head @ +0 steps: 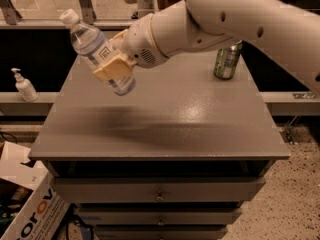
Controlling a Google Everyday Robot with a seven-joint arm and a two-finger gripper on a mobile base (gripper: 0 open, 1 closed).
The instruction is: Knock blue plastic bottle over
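Currently my claw [114, 70] grips the blue plastic bottle [90, 41] at its middle, holding it tilted, cap up-left of the claw, above the surface [170, 124].

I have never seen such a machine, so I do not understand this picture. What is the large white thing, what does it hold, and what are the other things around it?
The large white thing is a robot arm, reaching in from the right of the picture. At its end is the gripper, a hand with two tan fingers, above the back left of the grey cabinet top. It is shut on the blue plastic bottle, which is tilted, its white cap pointing up and left. The one camera looks down from in front of the cabinet. A green can stands at the back right of the top. A white pump bottle stands on a ledge at the left, off the cabinet. Drawers are below.
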